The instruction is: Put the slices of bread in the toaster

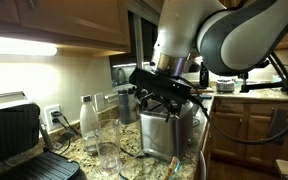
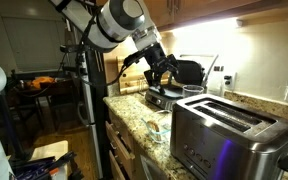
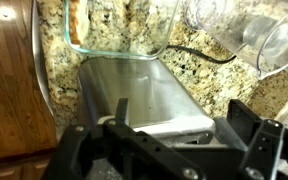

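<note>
My claw (image 1: pixel 164 100) stands wide open and empty; the toaster (image 1: pixel 162 135) lies below it, apart. Glass dish (image 3: pixel 124 40) beside toaster: it holds what looks like bread.

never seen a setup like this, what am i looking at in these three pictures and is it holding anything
It is a robot arm ending in a two-fingered gripper. Two pictures come from cameras standing in the kitchen; the third looks down from the arm's wrist. On the granite counter stand a steel toaster, a black grill, a clear bottle and a glass dish with what looks like bread. The gripper is open and holds nothing.
</note>
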Action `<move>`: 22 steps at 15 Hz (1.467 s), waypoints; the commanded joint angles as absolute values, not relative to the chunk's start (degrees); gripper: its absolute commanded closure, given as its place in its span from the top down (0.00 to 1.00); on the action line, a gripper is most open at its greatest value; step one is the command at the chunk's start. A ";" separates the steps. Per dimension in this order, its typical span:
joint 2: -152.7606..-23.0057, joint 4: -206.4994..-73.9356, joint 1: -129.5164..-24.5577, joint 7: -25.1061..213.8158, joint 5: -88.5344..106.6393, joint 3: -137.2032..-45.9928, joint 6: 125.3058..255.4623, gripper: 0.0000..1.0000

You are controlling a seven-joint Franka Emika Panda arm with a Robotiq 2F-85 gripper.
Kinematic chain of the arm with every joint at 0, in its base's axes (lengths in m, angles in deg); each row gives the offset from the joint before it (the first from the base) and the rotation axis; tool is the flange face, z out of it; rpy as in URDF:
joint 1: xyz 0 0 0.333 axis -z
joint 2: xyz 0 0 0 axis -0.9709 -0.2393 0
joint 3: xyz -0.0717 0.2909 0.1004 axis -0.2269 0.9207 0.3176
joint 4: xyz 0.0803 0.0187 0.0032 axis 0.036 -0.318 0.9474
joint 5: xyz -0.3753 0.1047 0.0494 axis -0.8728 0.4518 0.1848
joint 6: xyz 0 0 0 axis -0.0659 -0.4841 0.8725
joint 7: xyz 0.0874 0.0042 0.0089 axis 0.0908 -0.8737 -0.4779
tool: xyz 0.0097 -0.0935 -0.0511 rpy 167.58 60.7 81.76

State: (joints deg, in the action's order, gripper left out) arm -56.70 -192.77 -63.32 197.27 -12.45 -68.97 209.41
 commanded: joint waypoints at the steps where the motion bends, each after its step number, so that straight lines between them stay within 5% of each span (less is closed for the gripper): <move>1: -55.29 -195.08 -65.75 205.33 -14.33 -68.41 208.03 1.00; 22: -57.26 -198.72 -64.70 214.31 -13.89 -63.11 209.87 1.00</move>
